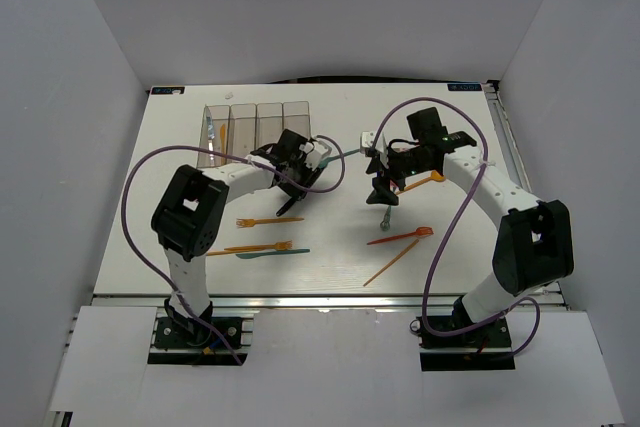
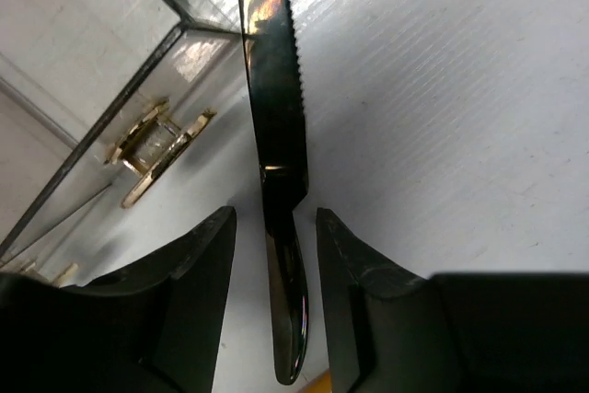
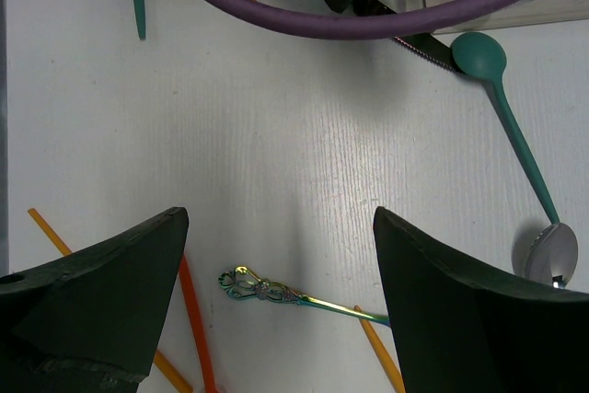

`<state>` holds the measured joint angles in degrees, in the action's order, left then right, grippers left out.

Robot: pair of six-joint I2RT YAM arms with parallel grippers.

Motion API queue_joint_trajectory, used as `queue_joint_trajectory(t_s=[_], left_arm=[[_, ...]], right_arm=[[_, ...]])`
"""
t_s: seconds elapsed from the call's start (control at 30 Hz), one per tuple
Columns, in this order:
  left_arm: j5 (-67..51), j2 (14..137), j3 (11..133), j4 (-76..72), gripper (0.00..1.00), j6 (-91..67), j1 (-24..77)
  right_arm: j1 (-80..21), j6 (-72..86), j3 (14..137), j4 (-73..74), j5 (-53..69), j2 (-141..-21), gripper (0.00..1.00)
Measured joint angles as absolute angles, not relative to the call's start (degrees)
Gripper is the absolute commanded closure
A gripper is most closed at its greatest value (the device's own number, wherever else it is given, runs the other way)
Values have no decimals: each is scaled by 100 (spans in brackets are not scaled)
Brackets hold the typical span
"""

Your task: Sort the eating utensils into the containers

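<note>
A black knife (image 2: 276, 108) lies flat on the white table, its serrated blade pointing at a corner of the clear containers (image 2: 110, 126). My left gripper (image 2: 276, 216) straddles the knife's handle, open, with a gap on each side. In the top view the left gripper (image 1: 297, 182) sits just in front of the right end of the row of containers (image 1: 255, 127). My right gripper (image 3: 281, 213) is wide open above an iridescent metal utensil (image 3: 276, 294) and holds nothing. A teal spoon (image 3: 511, 126) and a silver spoon bowl (image 3: 550, 255) lie farther back on the table.
Orange forks (image 1: 255, 221) and a teal utensil (image 1: 272, 253) lie near the left arm. A red fork (image 1: 400, 237) and an orange utensil (image 1: 395, 262) lie at centre right. One orange utensil (image 1: 222, 137) stands in a container. A purple cable (image 3: 368, 20) crosses the right wrist view.
</note>
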<state>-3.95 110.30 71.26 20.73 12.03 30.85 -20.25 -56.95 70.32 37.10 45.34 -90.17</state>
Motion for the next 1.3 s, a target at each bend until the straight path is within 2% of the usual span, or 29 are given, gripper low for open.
queue_joint_trajectory(t_s=[0.07,0.1,0.2,0.57,0.87,0.93,1.07,1.2,1.3], left_arm=[[-357,11052,7137,2064,60,1184,3087],[-377,11059,7142,2069,77,1181,3087],[-414,11078,7172,2097,100,1177,3109],[-755,10879,7116,2307,100,1090,3109],[-1406,9561,7116,2416,100,1079,3011],[-1514,9362,7116,2388,100,991,2810],[-1640,9251,7142,2204,100,690,1559],[-1374,9647,7546,2211,100,456,508],[-1192,10092,8042,2178,100,305,158]], right_arm=[[-2023,-5695,7032,3710,4536,-9006,12],[-2021,-5695,7032,3710,4536,-8997,12],[-2018,-5695,7032,3710,4536,-8993,12],[-1986,-5693,7028,3708,4536,-8993,12],[-1955,-5627,6947,3640,4545,-8973,12],[-1949,-5603,6919,3618,4556,-8969,12],[-1946,-5590,6910,3590,4571,-8969,12],[-1946,-5588,6910,3586,4622,-8969,12],[-1946,-5588,6910,3583,4637,-8969,12]])
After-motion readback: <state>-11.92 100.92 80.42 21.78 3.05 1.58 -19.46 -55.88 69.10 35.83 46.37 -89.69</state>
